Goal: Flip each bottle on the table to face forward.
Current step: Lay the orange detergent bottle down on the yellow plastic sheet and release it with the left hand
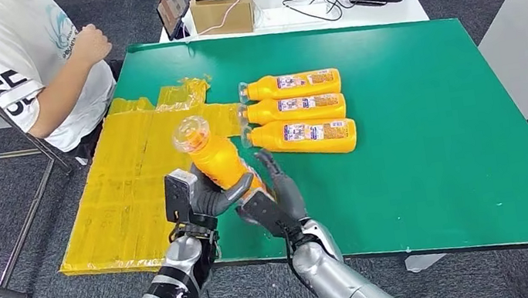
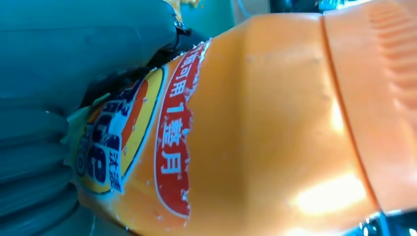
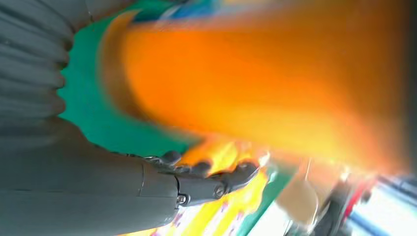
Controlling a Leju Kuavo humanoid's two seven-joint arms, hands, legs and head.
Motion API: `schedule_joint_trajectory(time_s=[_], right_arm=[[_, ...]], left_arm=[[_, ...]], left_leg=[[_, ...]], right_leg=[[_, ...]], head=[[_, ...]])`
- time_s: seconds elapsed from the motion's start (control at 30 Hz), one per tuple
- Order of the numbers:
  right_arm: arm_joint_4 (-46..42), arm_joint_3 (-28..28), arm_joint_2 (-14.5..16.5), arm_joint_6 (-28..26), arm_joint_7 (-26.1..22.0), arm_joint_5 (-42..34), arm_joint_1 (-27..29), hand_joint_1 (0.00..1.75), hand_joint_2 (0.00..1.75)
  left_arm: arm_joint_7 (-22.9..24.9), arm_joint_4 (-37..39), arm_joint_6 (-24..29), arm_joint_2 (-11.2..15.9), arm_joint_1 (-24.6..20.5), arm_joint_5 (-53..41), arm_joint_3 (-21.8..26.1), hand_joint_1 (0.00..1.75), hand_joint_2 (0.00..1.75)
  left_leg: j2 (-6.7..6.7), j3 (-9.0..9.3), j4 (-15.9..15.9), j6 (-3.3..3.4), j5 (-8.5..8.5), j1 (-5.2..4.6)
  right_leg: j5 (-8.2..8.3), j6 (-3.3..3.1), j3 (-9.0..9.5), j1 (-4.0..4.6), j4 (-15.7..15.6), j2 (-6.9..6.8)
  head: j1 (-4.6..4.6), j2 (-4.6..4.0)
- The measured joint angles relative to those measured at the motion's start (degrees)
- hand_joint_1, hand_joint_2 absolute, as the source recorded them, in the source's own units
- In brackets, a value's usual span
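Head view puts the orange bottle (image 1: pixel 214 158) just left of centre, lifted off the green counter (image 1: pixel 442 163) and tilted, its clear cap (image 1: pixel 190 133) pointing up toward the camera. My left hand (image 1: pixel 209 196) wraps the lower body of the bottle, fingers closed round it, and my left wrist camera shows the printed label (image 2: pixel 133 147) right against my palm, so the grip sits on the label end. My right hand (image 1: pixel 276 194) is spread beside the bottle's base with its fingers (image 3: pixel 216 174) extended under or along it; whether they touch I cannot tell, since that wrist picture is blurred. I judge it has just let go of the bottle, handing it to my left hand. Above and to the right, three more bottles (image 1: pixel 299 117) lie side by side on the counter, caps to the left. Yellow wrapping (image 1: pixel 119 193) covers the counter's left part, and a person (image 1: pixel 38 64) sits at upper left.
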Motion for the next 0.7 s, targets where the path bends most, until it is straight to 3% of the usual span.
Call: schedule_joint_trajectory(time_s=[0.1,0.2,0.33,0.5,0.6,0.7], right_arm=[[-2.96,-2.15,-1.16,-1.10,-1.05,-1.08,0.97,0.00,1.75],[-8.20,-5.16,-3.27,-1.50,-1.60,-2.65,2.97,0.00,1.75],[-13.84,-9.18,-5.39,-1.47,-1.81,-2.81,5.42,0.00,1.75],[-17.41,-11.87,-6.30,-1.34,-2.69,-2.88,6.90,0.00,1.75],[-18.44,-12.70,-6.59,-1.26,-2.92,-2.96,7.23,0.00,1.75],[-18.80,-13.05,-6.75,-1.02,-3.58,-3.57,7.19,0.00,1.75]], left_arm=[[-0.21,0.02,3.34,1.13,-1.06,-1.18,0.57,1.75,1.75],[-0.32,1.38,6.50,4.72,-3.07,-2.50,2.89,1.75,1.75],[-0.61,3.34,4.34,9.19,-5.12,-2.77,7.84,1.75,1.75],[0.32,3.69,0.87,11.05,-5.64,-2.81,12.26,1.75,1.75],[0.63,4.56,6.53,12.53,-6.76,-9.03,12.68,1.75,1.75],[2.95,7.89,14.06,15.21,-9.50,-21.84,11.16,1.75,1.75]], left_leg=[[0.01,0.00,0.00,0.00,0.00,0.00],[0.03,0.01,0.00,-0.03,0.02,0.01],[0.09,0.04,0.00,-0.05,0.04,0.04],[0.00,-0.03,-0.01,-0.06,0.05,0.05],[-0.01,-0.05,0.00,-0.06,0.05,0.04],[-0.02,-0.04,0.00,-0.06,0.07,0.04]], right_leg=[[0.00,0.00,0.00,0.00,0.00,0.00],[0.01,0.00,-0.01,0.02,0.02,0.01],[0.01,-0.03,-0.06,0.05,0.05,0.08],[0.00,-0.03,-0.05,0.04,0.06,0.00],[0.01,-0.03,-0.06,0.03,0.05,-0.01],[0.01,-0.03,-0.06,0.03,0.04,-0.01]], head=[[0.00,0.00],[0.00,-0.01],[-0.02,-0.01],[-0.01,-0.01],[0.01,-0.01],[0.00,-0.01]])
